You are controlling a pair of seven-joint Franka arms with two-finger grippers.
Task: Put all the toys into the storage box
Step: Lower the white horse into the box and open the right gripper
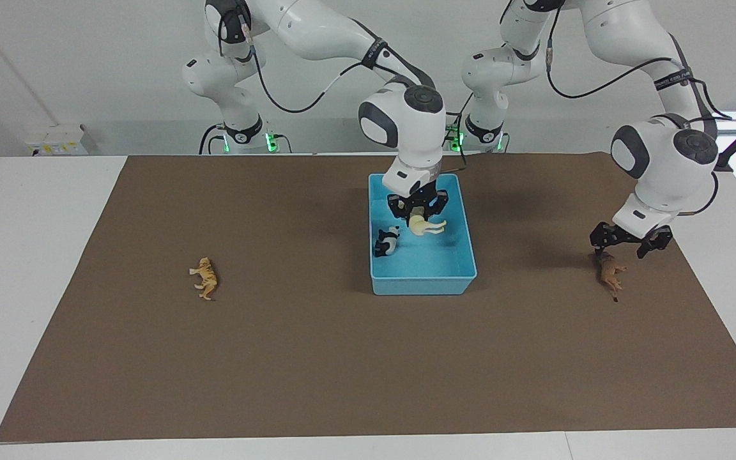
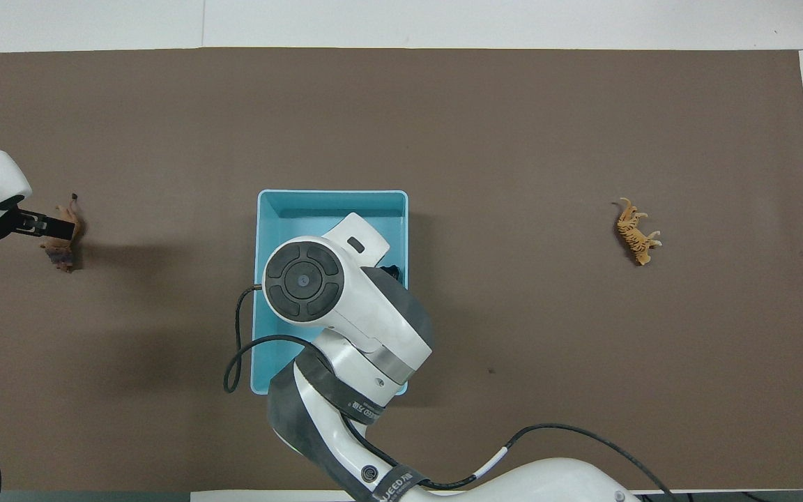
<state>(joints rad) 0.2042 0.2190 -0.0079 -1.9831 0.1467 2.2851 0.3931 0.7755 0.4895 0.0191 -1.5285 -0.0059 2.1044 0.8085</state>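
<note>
Fingers of the right gripper (image 1: 417,213) sit closed around the cream-white horse (image 1: 427,226), holding it by the head end so the body and legs hang out sideways, at about the height of the storage box's rim. The horse looks not yet let go. Just beside it, toward the right arm's end of the box, the panda (image 1: 386,241) already lies on the box floor. In the overhead view the right arm's wrist covers most of the box (image 2: 332,201), so only a dark sliver of the panda (image 2: 392,270) shows.

The left gripper (image 1: 630,244) hovers above the lion (image 1: 611,273), which lies on its side on the brown mat (image 1: 342,358) toward the left arm's end of the table. Its fingers stand apart, and neither touches the lion yet; it has not closed on anything. From above, that gripper (image 2: 42,224) overlaps the lion (image 2: 63,240).

The tiger (image 1: 205,278) lies on its side well apart from the box, toward the right arm's end of the table (image 1: 29,255), untouched.

These figurines are probably light, stiff, hollow plastic: smooth enough to slip or pivot in a pinch, but not fragile. Legs and tails are thin and poor places to hold. My judgement is that the trunk, pinched across its narrow width, is the surest hold, since a toy lying flat offers little height and may skid if a finger nudges it first.
</note>
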